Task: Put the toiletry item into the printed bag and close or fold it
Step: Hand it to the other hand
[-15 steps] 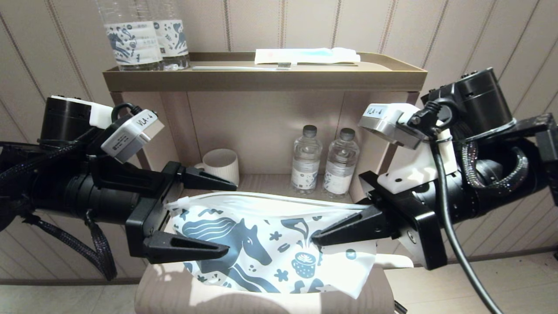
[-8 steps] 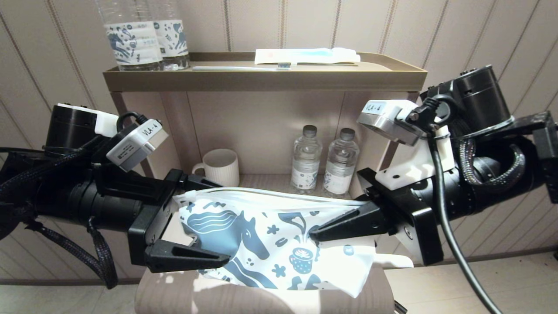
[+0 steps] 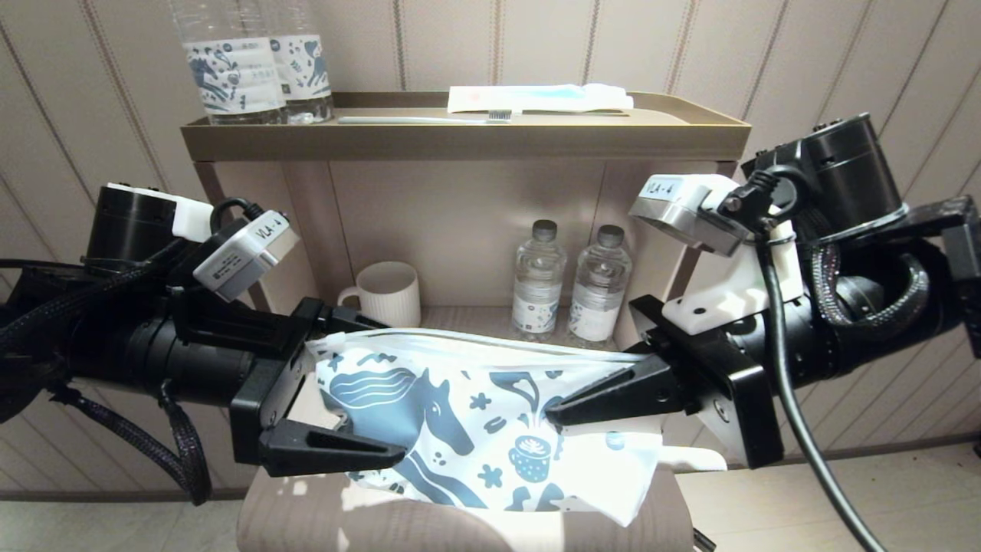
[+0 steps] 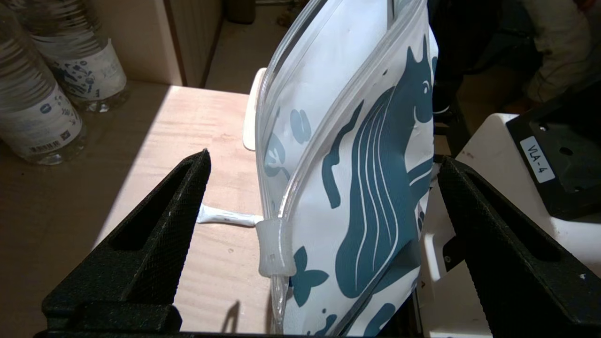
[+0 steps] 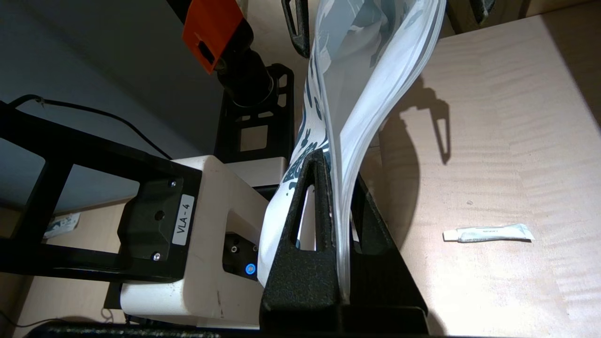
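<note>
Landmark: the printed bag (image 3: 475,429), hanging upright above the pale wooden bench (image 5: 516,141) in front of the shelf unit (image 3: 467,138)

Right tool (image 3: 553,414): jaws closed flat on the bag's right end, just under the zip strip; in the right wrist view the two black fingers (image 5: 305,244) sandwich the plastic, and the bag curves up and away from them

Left tool (image 3: 383,391): jaws wide apart, one finger behind the bag's left end and one in front of it. In the left wrist view the bag stands between the two fingers (image 4: 155,234) without visible contact on the far finger; whether the near finger touches the plastic, cannot tell. The clear zip slider (image 4: 276,249) sits at the bag's left end, between the fingers

Bag mouth: the two zip edges stand apart along the top in the left wrist view, so the mouth looks open

Toiletry item (image 3: 693,458): the small white tube on the bench, on the shelf side of the bag; hidden behind the bag in the head view. It is outside the bag

The small white tube (image 5: 488,233) lies on the bench within the bag's length

Behind the bag: a white mug (image 3: 387,293) and two small water bottles (image 3: 571,284) in the shelf's lower compartment
</note>
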Tool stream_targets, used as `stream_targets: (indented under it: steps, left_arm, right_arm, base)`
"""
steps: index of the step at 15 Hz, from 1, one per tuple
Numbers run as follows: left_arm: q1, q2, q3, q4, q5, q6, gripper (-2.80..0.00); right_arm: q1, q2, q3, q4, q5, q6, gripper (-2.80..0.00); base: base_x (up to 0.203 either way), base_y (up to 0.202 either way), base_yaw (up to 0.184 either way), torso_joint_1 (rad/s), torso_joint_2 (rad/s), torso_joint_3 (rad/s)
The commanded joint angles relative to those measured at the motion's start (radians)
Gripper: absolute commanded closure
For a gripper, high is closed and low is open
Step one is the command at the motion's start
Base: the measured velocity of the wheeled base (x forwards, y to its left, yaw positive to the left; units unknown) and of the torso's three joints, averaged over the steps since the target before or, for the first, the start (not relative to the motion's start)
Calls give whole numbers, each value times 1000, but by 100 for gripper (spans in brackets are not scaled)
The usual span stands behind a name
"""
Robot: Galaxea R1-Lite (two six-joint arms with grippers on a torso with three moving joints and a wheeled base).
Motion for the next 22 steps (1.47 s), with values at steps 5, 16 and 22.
stream_targets:
  steps: [5, 16, 22]
  left_arm:
    - [0, 6, -11, -1, -6, 0, 0]
    - [0, -1, 1, -1, -3, 0, 0]
    - [-2, 7, -8, -1, 0, 0, 0]
  right_arm:
    - [1, -2, -1, 1, 7, -2, 0]
    - [1, 7, -1, 0, 2, -2, 0]
    - [51, 76, -38, 1, 0, 1, 0]
  base:
    - [0, 0, 0, 0, 0, 0]
    - [0, 0, 0, 0, 0, 0]
    - [0, 0, 0, 0, 0, 0]
